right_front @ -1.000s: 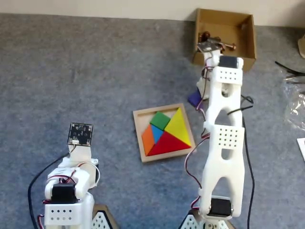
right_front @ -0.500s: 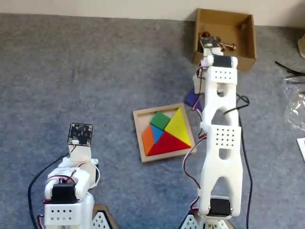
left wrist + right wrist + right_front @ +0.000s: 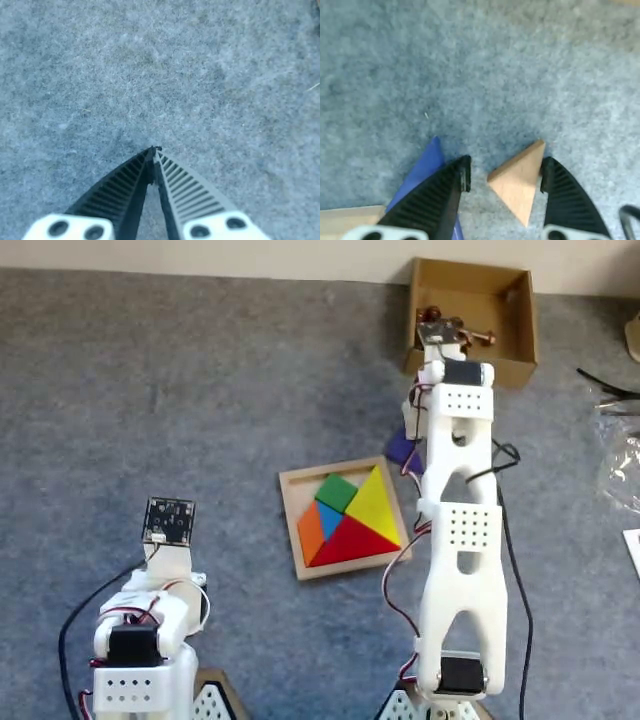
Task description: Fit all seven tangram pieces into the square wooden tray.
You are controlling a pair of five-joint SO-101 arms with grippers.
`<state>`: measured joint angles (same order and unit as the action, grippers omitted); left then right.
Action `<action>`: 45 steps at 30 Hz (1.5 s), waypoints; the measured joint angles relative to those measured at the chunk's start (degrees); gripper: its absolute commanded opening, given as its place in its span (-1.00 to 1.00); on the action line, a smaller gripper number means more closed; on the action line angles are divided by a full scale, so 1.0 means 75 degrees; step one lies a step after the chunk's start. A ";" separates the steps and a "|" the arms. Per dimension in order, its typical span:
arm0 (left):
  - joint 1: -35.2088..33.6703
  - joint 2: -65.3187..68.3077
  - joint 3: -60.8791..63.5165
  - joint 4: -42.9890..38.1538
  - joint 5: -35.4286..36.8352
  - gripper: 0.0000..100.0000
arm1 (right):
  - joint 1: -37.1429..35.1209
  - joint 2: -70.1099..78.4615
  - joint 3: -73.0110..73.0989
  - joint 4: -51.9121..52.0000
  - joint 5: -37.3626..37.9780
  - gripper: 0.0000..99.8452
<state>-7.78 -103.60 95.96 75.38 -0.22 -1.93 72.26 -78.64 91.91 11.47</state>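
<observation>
Beside the tray (image 3: 310, 475): right hand (image 3: 504, 172) over a piece.
Arm (image 3: 460, 530) has shifted; hand now spread around the plain wooden triangle (image 3: 519, 182), grasp judged next; left hand (image 3: 154, 151) closed, idle.

The table cover (image 3: 150, 390) is grey cloth, fuzzy and rough like felt. The tray (image 3: 288, 525) is pale matt wood, and the red piece (image 3: 350, 538) in it has smooth paint — the small triangle (image 3: 520, 182) is bare wood. The box (image 3: 522, 335) is brown cardboard. The right arm (image 3: 462, 540) is white matt plastic; the right gripper (image 3: 505, 172) has black ribbed fingers (image 3: 437, 200).
</observation>
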 measured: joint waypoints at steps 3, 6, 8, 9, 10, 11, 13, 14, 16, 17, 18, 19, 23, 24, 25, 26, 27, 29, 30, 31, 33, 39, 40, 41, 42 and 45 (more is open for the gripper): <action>0.0000 0.0000 0.0000 0.0000 0.0000 -0.99 | 0.0059 0.0023 -0.0176 0.0000 0.0000 -0.72; 0.0000 0.0000 0.0000 0.0000 0.0000 -0.99 | 0.0082 0.0105 -0.0352 0.0070 0.0000 -0.72; 0.0000 0.0000 0.0000 0.0000 0.0000 -0.99 | 0.0082 0.0152 -0.0481 0.0258 -0.0012 -0.72; 0.0000 0.0000 0.0000 0.0000 0.0000 -0.99 | 0.0082 0.0152 -0.0551 0.0328 -0.0012 -0.72; 0.0000 0.0000 0.0000 0.0000 0.0000 -0.99 | 0.0082 0.0176 -0.0598 0.0363 -0.0012 -0.72; 0.0000 0.0000 0.0000 0.0000 0.0000 -0.99 | 0.0094 0.0176 -0.0610 0.0387 -0.0012 -0.72; 0.0000 0.0000 0.0000 0.0000 0.0000 -0.99 | 0.0117 0.0176 -0.0621 0.0399 -0.0012 -0.72; 0.0000 0.0000 0.0000 0.0000 0.0000 -0.99 | 0.0117 0.0176 -0.0621 0.0399 -0.0012 -0.72; 0.0000 0.0000 0.0000 0.0000 0.0000 -0.99 | 0.0117 0.0176 -0.0621 0.0422 -0.0012 -0.71; 0.0000 0.0000 0.0000 0.0000 0.0000 -0.99 | 0.0117 0.0176 -0.0621 0.0422 -0.0012 -0.71; 0.0000 0.0000 0.0000 0.0000 0.0000 -0.99 | 0.0117 0.0176 -0.0621 0.0422 -0.0012 -0.71; 0.0000 0.0000 0.0000 0.0000 0.0000 -0.99 | 0.0117 0.0176 -0.0621 0.0445 -0.0012 -0.71; 0.0000 0.0000 0.0000 0.0000 0.0000 -0.99 | 0.0117 0.0176 -0.0621 0.0516 -0.0012 -0.71; 0.0000 0.0000 0.0000 0.0000 0.0000 -0.99 | 0.0117 0.0176 -0.0621 0.0563 -0.0012 -0.69; 0.0000 0.0000 0.0000 0.0000 0.0000 -0.99 | 0.0117 0.0176 -0.0621 0.0633 -0.0012 -0.66; 0.0000 0.0000 0.0000 0.0000 0.0000 -0.99 | 0.0117 0.0176 -0.0621 0.0680 -0.0012 -0.63; 0.0000 0.0000 0.0000 0.0000 0.0000 -0.99 | 0.0105 0.0176 -0.0621 0.0692 -0.0012 -0.62; 0.0000 0.0000 0.0000 0.0000 0.0000 -0.99 | 0.0047 0.0176 -0.0645 0.0750 0.0000 -0.61; 0.0000 0.0000 0.0000 0.0000 0.0000 -0.99 | 0.0035 0.0176 -0.0645 0.0762 0.0000 -0.61; 0.0000 0.0000 0.0000 0.0000 0.0000 -0.99 | 0.0035 0.0176 -0.0645 0.0762 0.0000 -0.61; 0.0000 0.0000 0.0000 0.0000 0.0000 -0.99 | 0.0035 0.0176 -0.0645 0.0762 0.0000 -0.61; 0.0000 0.0000 0.0000 0.0000 0.0000 -0.99 | 0.0035 0.0176 -0.0645 0.0785 0.0000 -0.61; 0.0000 0.0000 0.0000 0.0000 0.0000 -0.99 | 0.0035 0.0176 -0.0645 0.0785 0.0000 -0.61; 0.0000 0.0000 0.0000 0.0000 0.0000 -0.99 | 0.0035 0.0176 -0.0645 0.0785 0.0000 -0.61; 0.0000 0.0000 0.0000 0.0000 0.0000 -0.99 | 0.0035 0.0176 -0.0645 0.0785 0.0000 -0.61; 0.0000 0.0000 0.0000 0.0000 0.0000 -0.99 | 0.0035 0.0176 -0.0645 0.0785 0.0000 -0.65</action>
<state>-7.78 -103.60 95.96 75.38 -0.22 -1.67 73.58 -83.47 97.80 11.47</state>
